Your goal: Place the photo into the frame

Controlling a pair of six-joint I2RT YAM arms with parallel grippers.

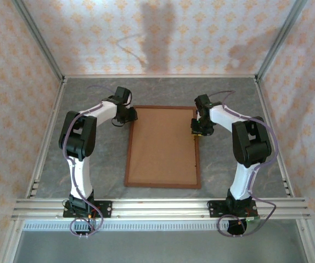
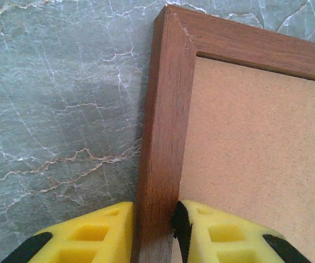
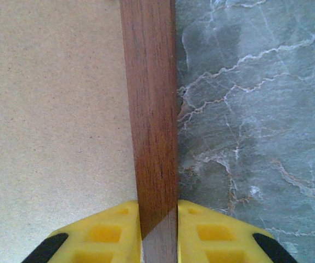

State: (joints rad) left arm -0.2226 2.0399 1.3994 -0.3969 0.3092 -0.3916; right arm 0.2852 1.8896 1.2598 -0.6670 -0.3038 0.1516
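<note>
Frame [image 2: 164,109]: likely stiff, light, smooth wood. Best taken by thin side rails; pinched there narrowly in left gripper [image 2: 155,222] and right gripper [image 3: 158,222].

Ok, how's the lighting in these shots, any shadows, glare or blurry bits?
Top external view: soft, even light, with two dim shadows on the back wall. Left wrist view: the frame shows crisp wood grain, and a faint shadow falls on the table beside it. Right wrist view: grain equally sharp, no glare on the table.
</note>
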